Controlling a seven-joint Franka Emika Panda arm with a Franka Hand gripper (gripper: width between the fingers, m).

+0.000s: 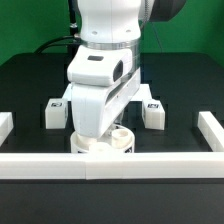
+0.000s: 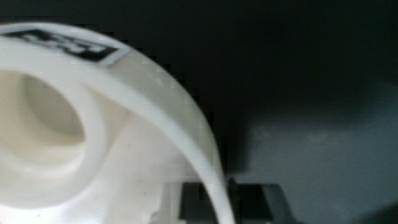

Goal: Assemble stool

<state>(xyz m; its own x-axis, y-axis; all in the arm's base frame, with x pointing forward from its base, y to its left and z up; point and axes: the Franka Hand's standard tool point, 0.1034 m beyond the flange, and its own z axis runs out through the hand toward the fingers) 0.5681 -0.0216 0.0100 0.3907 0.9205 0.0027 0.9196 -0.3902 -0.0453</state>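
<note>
Exterior view: the white Franka robot arm comes straight down mid-frame, and its blocky hand housing sits low over the round, thick white plastic disc seat. The seat lies flat on the black table, just behind the long white front border rail. Part of its top, with a recess, shows at the exterior view's right of the hand. Two short blocky white plastic legs with black-and-white square tags are visible. One leg is at the exterior view's left of the arm. The other leg is at its right. Both rest on the table, apart from the seat and a little further back. Short white rail pieces stand at the far left and far right edges. The housing hides how the jaws stand from here.

Wrist view: very close and blurred. The seat fills about the left half of the frame as a curved white wall around a hollow recess, with a square tag on its outer face. The gripper straddles the thin edge of that wall, which runs down between its two dark fingers. The jaws are drawn in narrow with a pad against each side of the wall and no gap showing, so it reads as clamped on the seat rim. Beyond that there is only dark table.
</note>
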